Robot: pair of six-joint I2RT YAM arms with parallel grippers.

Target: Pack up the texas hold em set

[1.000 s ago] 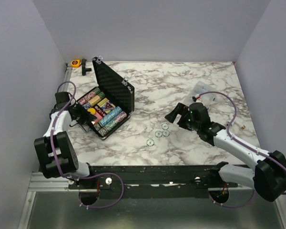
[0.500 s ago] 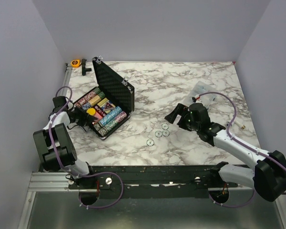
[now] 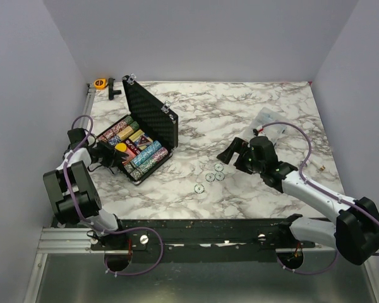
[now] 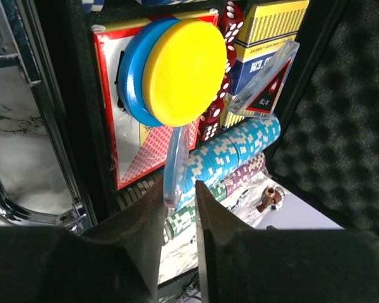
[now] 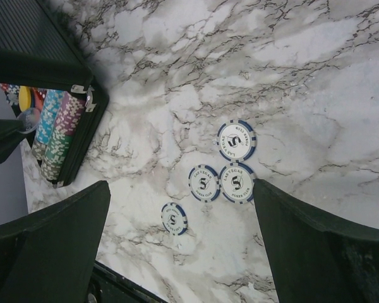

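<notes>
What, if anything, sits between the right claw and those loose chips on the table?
Nothing visible. The four loose chips lie on the bare marble table, in plain view between the fingers of the open right gripper.

I can't tell whether the jaws of my left gripper [image 4: 179,187] touch the clear disc [image 4: 177,158] between them. Just beyond, the yellow disc [image 4: 183,69] hides much of the red card deck [image 4: 136,159].
</notes>
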